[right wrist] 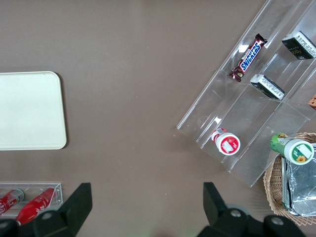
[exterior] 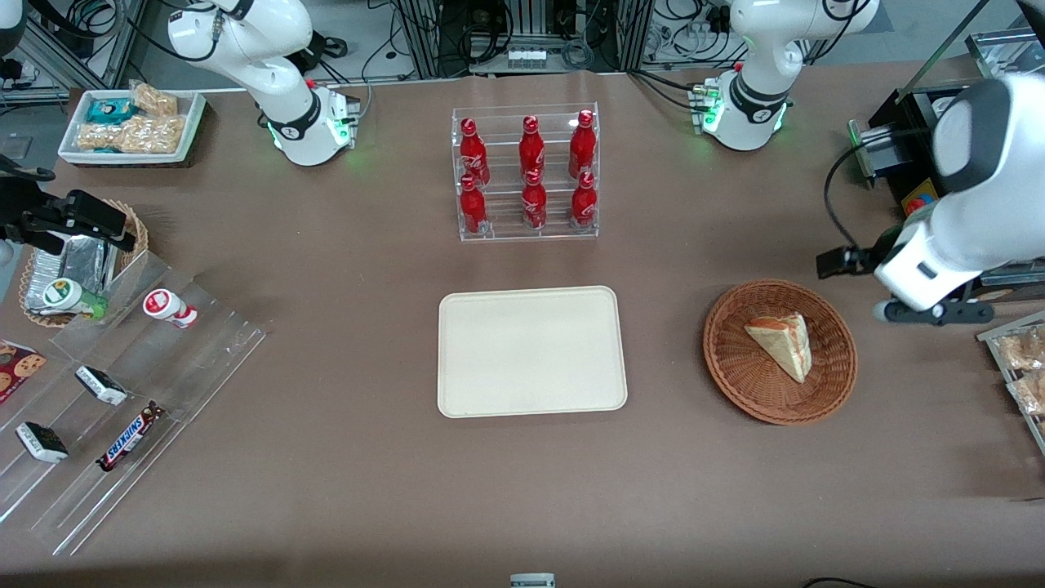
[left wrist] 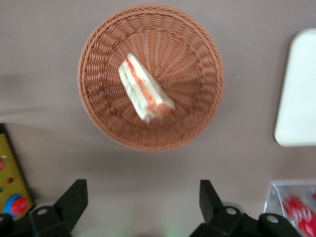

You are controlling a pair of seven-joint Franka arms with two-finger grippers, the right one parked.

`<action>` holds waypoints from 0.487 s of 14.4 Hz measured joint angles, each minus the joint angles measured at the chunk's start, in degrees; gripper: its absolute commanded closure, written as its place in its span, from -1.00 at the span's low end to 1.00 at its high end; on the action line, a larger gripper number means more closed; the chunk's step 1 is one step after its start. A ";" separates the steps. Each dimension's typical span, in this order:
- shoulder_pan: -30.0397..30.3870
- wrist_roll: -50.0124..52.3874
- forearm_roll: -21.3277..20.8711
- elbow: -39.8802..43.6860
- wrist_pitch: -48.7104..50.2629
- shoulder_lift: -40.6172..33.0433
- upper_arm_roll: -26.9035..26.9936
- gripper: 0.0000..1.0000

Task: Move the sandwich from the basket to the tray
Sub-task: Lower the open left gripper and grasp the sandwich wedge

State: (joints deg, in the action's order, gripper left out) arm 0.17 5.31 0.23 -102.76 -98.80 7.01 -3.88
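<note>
The sandwich [exterior: 782, 343], a pale wedge with red-orange and green filling, lies in the round reddish-brown wicker basket [exterior: 735, 371]. The cream tray [exterior: 531, 351] lies flat and bare beside the basket, toward the parked arm's end. My left gripper [exterior: 931, 314] hangs high above the table, beside the basket toward the working arm's end. In the left wrist view the gripper [left wrist: 140, 197] is open and empty, with the sandwich [left wrist: 144, 94] in the basket [left wrist: 197, 113] well ahead of the fingertips [left wrist: 76, 195] and an edge of the tray [left wrist: 298, 94] in sight.
A clear rack of red bottles [exterior: 526, 175] stands farther from the front camera than the tray. A black box with a yellow panel [exterior: 918, 200] sits near my arm. Snack packs [exterior: 1024, 367] lie at the working arm's table end. A clear stepped shelf [exterior: 122, 408] with snacks is at the parked arm's end.
</note>
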 measured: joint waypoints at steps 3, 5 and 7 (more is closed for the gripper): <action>-0.02 5.95 0.00 -9.90 -13.72 0.56 -0.09 -1.00; -0.01 12.60 0.00 -15.28 -21.92 0.76 -0.10 -1.00; 0.00 21.35 0.00 -19.27 -28.87 1.35 -0.10 -1.00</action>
State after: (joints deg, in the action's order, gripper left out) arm 0.17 26.66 0.23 -122.03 -127.67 8.35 -3.98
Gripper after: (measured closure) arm 0.000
